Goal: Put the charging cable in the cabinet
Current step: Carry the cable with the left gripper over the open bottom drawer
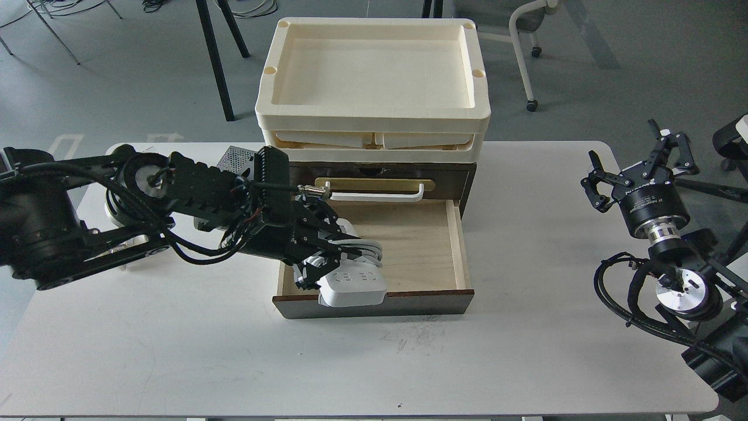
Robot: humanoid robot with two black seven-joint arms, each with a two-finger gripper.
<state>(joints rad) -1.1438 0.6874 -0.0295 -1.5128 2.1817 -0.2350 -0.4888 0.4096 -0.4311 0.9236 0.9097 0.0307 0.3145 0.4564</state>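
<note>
Left arm reaches in low across the bench (175, 351), forearm roughly level, wrist bent down over the left part of the open drawer (421, 245). Left end effector (318, 266) is closed on the cable (353, 283), its dark fingers clamped at the strip's wrapped middle. The cable is tilted, its near end resting on or just above the drawer's front wall, its far end hidden under the wrist; whether it touches the drawer floor cannot be told. The drawer stands pulled out of the cabinet (467, 178), whose white handle (374, 195) lies just behind the wrist. Cream trays (374, 117) are stacked on the cabinet. A mesh box (236, 156) left of the cabinet is mostly covered by the arm. Right arm rests well right of the cabinet, at the bench edge, wrist turned upward; right end effector (637, 161) is open, fingers spread and holding nothing. Its lower links are cut off by the frame.
</note>
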